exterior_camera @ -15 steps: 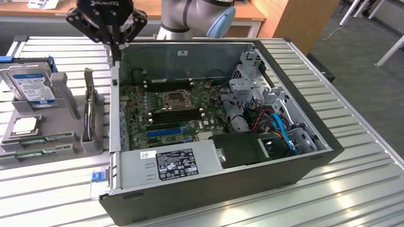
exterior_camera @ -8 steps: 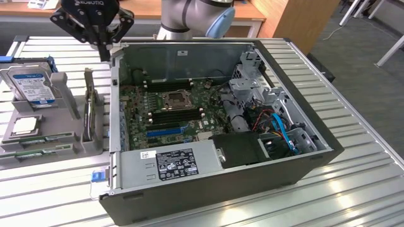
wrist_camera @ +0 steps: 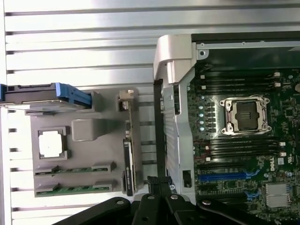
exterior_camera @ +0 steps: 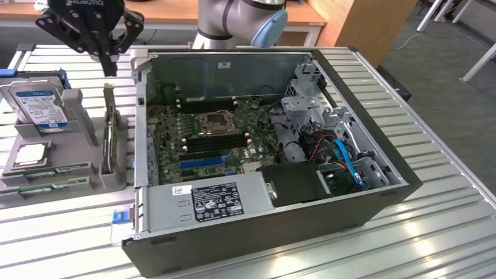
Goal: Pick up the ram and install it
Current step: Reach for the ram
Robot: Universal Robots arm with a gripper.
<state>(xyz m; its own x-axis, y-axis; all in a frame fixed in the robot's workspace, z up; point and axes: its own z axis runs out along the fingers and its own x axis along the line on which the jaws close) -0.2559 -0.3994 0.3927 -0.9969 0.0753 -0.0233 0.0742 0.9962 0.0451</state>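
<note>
Two green ram sticks lie flat in slots at the near end of a grey holder [exterior_camera: 116, 177], one ram stick [exterior_camera: 48, 172] just behind the other [exterior_camera: 43, 188]. The wrist view shows the same pair, ram [wrist_camera: 75, 169] and ram [wrist_camera: 74, 189]. My gripper [exterior_camera: 110, 65] hangs high above the table's far side, over the gap between the holder and the open computer case [exterior_camera: 372, 197]. Its black fingers are shut together with nothing between them. The gripper [wrist_camera: 158, 183] tips also show dark against the case wall. Empty black memory slots [exterior_camera: 218, 140] flank the processor socket [exterior_camera: 215, 122] on the motherboard.
On the holder stand a blue-labelled hard drive [exterior_camera: 37, 104], a square silver processor chip [exterior_camera: 31, 154] and an upright card [exterior_camera: 112, 136]. The case's power supply [exterior_camera: 209, 200] and drive cages [exterior_camera: 310, 110] crowd its near and right sides. Slatted metal table [exterior_camera: 434, 232] surrounds everything.
</note>
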